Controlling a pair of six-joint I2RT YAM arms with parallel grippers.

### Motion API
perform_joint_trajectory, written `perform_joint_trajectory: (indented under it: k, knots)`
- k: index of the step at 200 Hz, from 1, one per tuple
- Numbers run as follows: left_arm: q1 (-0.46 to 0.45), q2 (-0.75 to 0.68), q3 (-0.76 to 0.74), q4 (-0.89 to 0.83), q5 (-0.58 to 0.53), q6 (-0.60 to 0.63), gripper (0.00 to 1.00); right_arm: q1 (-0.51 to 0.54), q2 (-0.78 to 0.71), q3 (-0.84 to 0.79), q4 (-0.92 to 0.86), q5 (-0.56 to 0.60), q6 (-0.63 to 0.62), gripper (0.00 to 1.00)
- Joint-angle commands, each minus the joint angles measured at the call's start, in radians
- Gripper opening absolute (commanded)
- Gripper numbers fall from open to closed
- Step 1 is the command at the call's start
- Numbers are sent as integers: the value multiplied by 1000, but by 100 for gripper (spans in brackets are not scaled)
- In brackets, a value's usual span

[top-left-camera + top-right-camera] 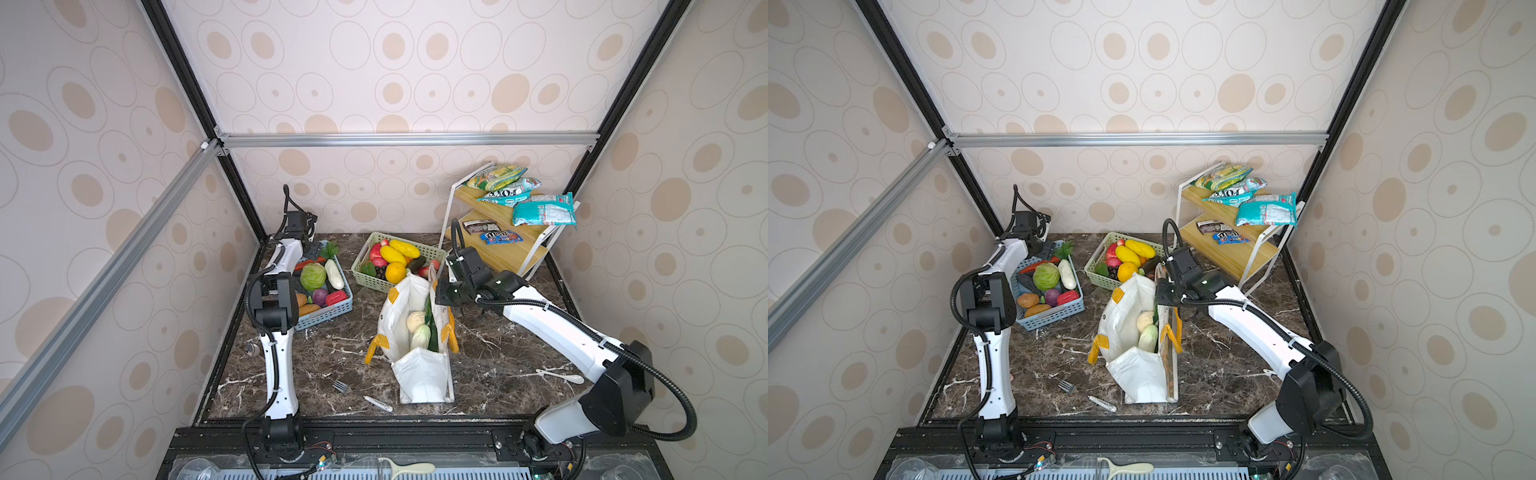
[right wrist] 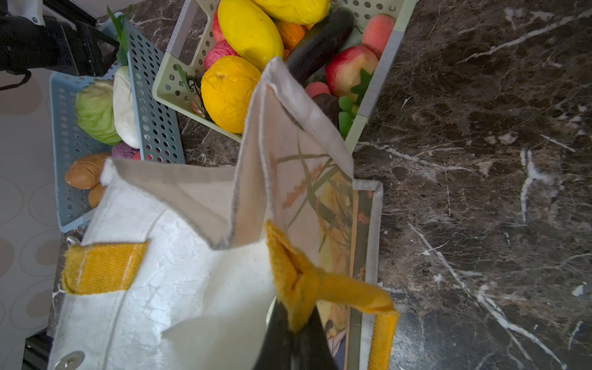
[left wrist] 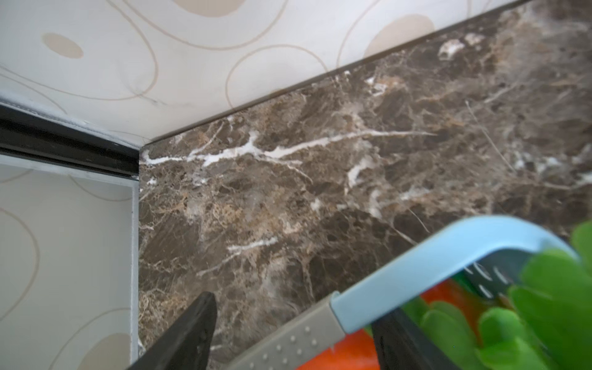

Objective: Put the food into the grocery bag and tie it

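Canvas, judged soft, floppy, light; found grocery bag [image 1: 424, 374] centre frame, best held by yellow strap [image 2: 323, 282]. Saw right gripper [image 2: 293, 336] clamped on that strap; left gripper [image 3: 294, 312] spread apart at blue basket [image 1: 328, 318] rim.

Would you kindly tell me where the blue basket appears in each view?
In a top view: blue basket left of the grocery bag, by the left arm.
In a top view: the same spot.
Left wrist: only its rim, close up, beside the green leaf.
Right wrist: its perforated wall, beyond the grocery bag.
Shared landmark: the green leaf at its far corner.
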Motion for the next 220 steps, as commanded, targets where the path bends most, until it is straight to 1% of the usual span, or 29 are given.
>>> perform_joint_trajectory:
  k: [1, 27, 49, 84, 108, 132, 145, 167, 198, 220]
  knots:
    - [27, 30, 43, -51, 35, 29, 71, 7, 43, 16, -58, 0, -8, 0]
    - [45, 8, -4, -41, 11, 16, 62, 7, 65, 27, -45, -19, 3, 0]
    - [61, -46, -98, -18, -7, -7, 60, 8, 81, 36, -35, -33, 3, 0]
    - [83, -159, -280, 29, -13, -96, 52, 7, 83, 50, -24, -55, -4, 0]
    - [89, -191, -306, -11, -9, -180, 45, 8, 54, 31, -1, -65, -6, 0]
    - [90, -243, -378, -13, -6, -233, 42, 8, 17, 5, 8, -62, -19, 0]
    - [89, -272, -425, -10, -22, -261, 40, 8, 1, -2, 8, -58, -33, 0]
    - [91, -331, -496, -9, -46, -297, 40, 9, -20, -5, -1, -60, -55, 0]
    - [91, -420, -574, 18, -71, -331, 53, 6, -50, -32, 20, -63, -65, 0]
    - [87, -475, -584, 20, -60, -368, 55, 7, -65, -57, 43, -65, -58, 0]
